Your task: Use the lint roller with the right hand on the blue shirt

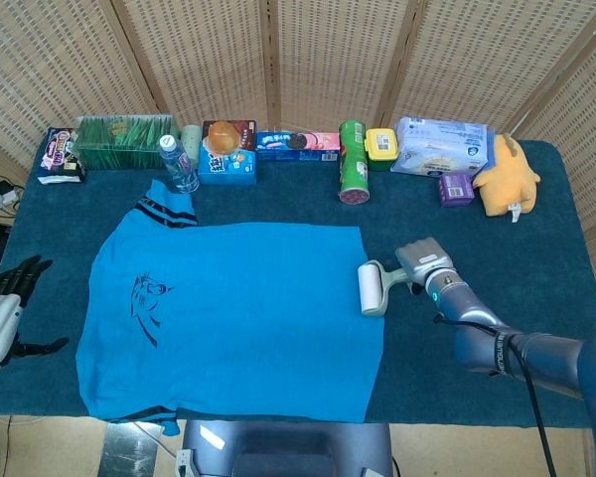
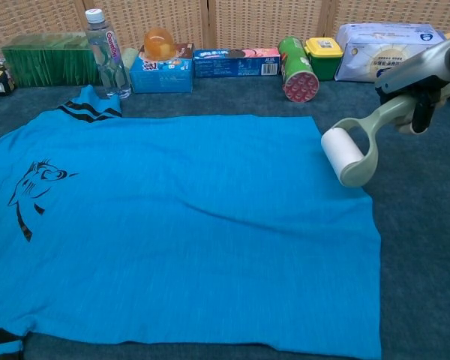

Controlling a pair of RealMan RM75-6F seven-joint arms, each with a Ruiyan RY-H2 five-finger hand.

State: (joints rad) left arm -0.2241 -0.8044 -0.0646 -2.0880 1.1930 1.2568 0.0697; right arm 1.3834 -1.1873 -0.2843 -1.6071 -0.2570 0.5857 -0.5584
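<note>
The blue shirt (image 1: 238, 318) (image 2: 180, 225) lies flat on the dark blue table, a black drawing on its left part. My right hand (image 1: 422, 264) (image 2: 424, 79) grips the pale green handle of the lint roller (image 1: 370, 289) (image 2: 343, 154). The white roll sits at the shirt's right edge, touching or just above the cloth; I cannot tell which. My left hand (image 1: 2, 313) hangs at the table's left edge with its dark fingers spread, holding nothing; the chest view does not show it.
Along the back stand a green box (image 1: 124, 141), a water bottle (image 1: 178, 163), snack boxes (image 1: 228, 151), a green can (image 1: 353, 161), a yellow-lidded tub (image 1: 380, 146), a wipes pack (image 1: 439, 145) and a yellow plush toy (image 1: 505, 176). Bare table (image 1: 497, 268) lies right of the shirt.
</note>
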